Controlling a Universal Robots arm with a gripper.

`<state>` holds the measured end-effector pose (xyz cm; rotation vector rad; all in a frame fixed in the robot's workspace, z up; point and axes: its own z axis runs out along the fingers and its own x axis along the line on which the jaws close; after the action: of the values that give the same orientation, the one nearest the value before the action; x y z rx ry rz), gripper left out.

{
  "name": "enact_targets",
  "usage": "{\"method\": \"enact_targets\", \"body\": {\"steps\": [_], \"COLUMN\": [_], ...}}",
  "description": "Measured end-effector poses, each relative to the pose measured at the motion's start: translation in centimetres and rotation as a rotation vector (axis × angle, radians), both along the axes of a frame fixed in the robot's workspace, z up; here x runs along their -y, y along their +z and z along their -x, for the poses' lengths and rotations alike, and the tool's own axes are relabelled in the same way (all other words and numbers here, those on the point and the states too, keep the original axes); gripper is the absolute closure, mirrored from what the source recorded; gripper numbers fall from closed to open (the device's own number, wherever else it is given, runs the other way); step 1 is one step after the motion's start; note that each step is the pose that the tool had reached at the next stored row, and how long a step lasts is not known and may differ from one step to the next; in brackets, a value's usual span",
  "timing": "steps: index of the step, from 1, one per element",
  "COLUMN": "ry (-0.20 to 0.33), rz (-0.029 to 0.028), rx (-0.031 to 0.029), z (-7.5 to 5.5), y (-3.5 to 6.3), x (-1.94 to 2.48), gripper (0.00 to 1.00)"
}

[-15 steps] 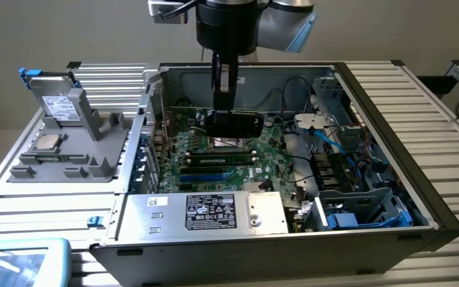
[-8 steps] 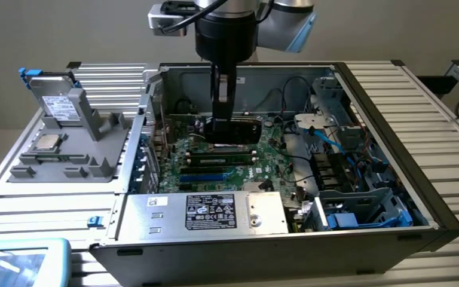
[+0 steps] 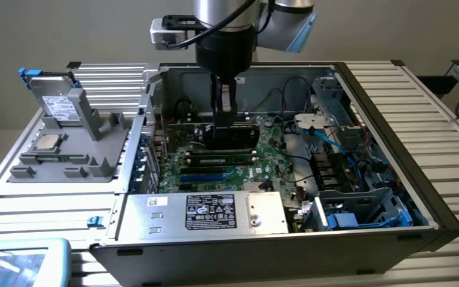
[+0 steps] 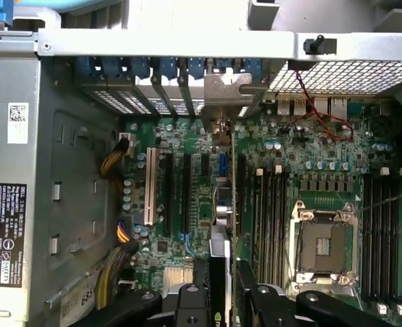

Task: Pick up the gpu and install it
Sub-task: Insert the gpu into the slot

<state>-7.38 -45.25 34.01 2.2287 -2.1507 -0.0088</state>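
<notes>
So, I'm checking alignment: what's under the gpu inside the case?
Under the gpu, held edge-on by the gripper, lies the green motherboard, with black slots alongside. What sits right beneath is covered by the card.

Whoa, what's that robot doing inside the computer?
A robot arm is reaching down into an open computer case. Its hand grips the gpu, a thin card held on its edge, low over the green motherboard and lined up with the slots at the back of the case. From here you cannot tell whether the card is pushed into its slot.
</notes>
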Motion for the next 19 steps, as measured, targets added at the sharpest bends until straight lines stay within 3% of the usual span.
{"method": "enact_targets", "body": {"steps": [5, 11, 13, 16, 19], "ry": [0.009, -0.042, -0.050, -0.058, -0.058], "rz": [0.0006, 0.0015, 0.0043, 0.0134, 0.0144], "rx": [-0.0024, -0.0023, -0.0023, -0.0022, -0.0020], "z": [0.1, 0.2, 0.2, 0.2, 0.2], "y": [-0.27, -1.21, -1.38, -1.51, -1.52], "x": [0.00, 0.00, 0.00, 0.00, 0.00], "gripper": [0.73, 0.73, 0.73, 0.73, 0.73]}}
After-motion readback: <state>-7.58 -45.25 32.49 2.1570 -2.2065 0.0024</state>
